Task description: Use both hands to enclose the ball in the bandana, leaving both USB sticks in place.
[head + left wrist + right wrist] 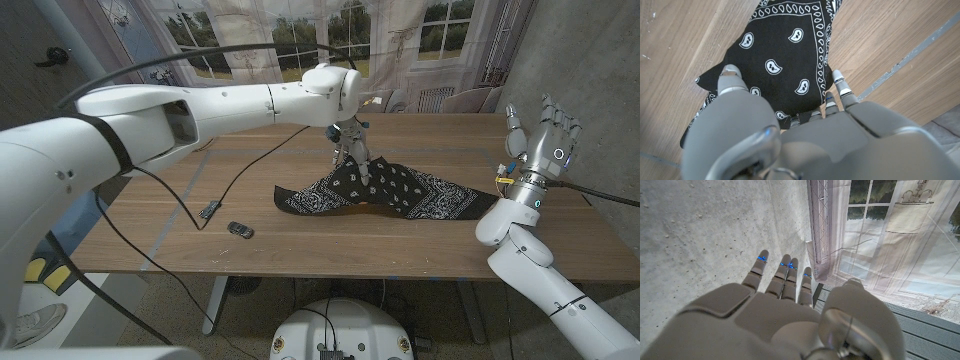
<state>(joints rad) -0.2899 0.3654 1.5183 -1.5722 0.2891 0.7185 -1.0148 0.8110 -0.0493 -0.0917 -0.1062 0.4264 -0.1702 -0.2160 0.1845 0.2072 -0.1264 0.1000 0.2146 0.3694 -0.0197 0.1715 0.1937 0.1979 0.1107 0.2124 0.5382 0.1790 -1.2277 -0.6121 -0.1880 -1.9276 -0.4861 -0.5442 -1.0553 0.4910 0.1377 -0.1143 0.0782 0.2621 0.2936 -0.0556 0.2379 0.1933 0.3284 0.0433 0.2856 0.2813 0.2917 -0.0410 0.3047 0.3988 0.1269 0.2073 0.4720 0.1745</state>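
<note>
Wooden surface (420, 235) before curtained windows, head view: the black paisley bandana (400, 192) lies draped over a hump, presumably the ball, with the left hand (352, 150) open at the soft cloth's peak and two small USB sticks (239, 230) well apart; the right hand (545, 140) hangs raised, fingers apart, empty. Left wrist view: fingers (842, 87) press into the limp cotton, so grasping seems underway, and the next move calls for closing the fingers on the cloth. Right wrist view: the right hand faces a grey wall, fingers spread.

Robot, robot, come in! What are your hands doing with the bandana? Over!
Left robot hand open at the bandana's raised fold. Right robot hand open, lifted off the table. Ball out of sight. Two USB sticks lie apart from the cloth.
</note>
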